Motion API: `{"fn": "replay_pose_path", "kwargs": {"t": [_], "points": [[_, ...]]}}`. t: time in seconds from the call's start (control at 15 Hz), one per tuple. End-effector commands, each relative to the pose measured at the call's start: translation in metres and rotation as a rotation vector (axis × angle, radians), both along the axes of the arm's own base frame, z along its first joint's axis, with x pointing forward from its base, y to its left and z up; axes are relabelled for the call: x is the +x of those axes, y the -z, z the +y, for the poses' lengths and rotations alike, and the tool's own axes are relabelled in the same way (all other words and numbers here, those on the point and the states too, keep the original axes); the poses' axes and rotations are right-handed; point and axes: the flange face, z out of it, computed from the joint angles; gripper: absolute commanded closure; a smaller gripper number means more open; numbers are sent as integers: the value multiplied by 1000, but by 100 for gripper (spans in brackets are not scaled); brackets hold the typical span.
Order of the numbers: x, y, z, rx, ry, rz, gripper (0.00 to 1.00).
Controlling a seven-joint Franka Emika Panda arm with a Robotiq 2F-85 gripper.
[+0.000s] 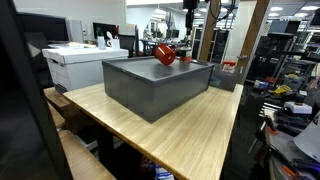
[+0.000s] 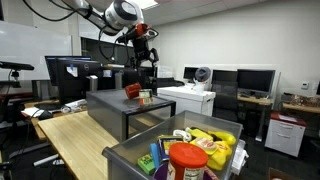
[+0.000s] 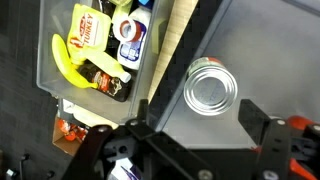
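Closest to me on the pale wooden table (image 2: 70,135) is a clear plastic bin (image 2: 122,160) crammed with groceries: a canister with a red lid (image 2: 186,158), some yellow packets (image 2: 215,140), and other bits I can't read.

Behind the bin sits a big dark grey box (image 2: 120,115). On its flat top, toward one end, is a red tin can with a bare silver lid (image 2: 131,91). It's the thing nearest the arm.

I'd guess the can is stiff and fairly heavy if it's full. It shouldn't dent under a firm squeeze, but the smooth round wall could slip or roll away if it's pinched off-centre. The sensible hold looks to be across the middle of the body, with one finger on each side of the curve rather than on the rim.

From straight above in the wrist view, the can (image 3: 210,88) shows as a shiny ringed disc, so it seems to stand on end, near the box's edge with something red close by. In an exterior view its red side (image 1: 164,54) stands out against the grey.

The black two-fingered gripper (image 2: 148,68) hangs above the box, a short way from the can. In the wrist view the gripper (image 3: 195,125) has its jaws spread wide with nothing between them. The can lies just ahead of the gap, not inside it.

Farther back there's a white box (image 1: 75,62), then a row of dark monitors (image 2: 70,72) against the wall.
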Motion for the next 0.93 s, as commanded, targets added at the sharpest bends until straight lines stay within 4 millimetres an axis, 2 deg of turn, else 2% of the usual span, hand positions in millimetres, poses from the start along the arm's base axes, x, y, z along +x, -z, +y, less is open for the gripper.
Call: {"fn": "replay_pose_path", "kwargs": {"t": [0.0, 0.07, 0.13, 0.2, 0.47, 0.87], "points": [[0, -5, -7, 28, -19, 6, 33], [1, -5, -8, 22, -16, 2, 33], [0, -5, -8, 18, -17, 5, 8], [0, -5, -8, 15, -17, 6, 2], [1, -2, -7, 9, -22, 19, 0], [9, 13, 0, 6, -35, 48, 0]]}}
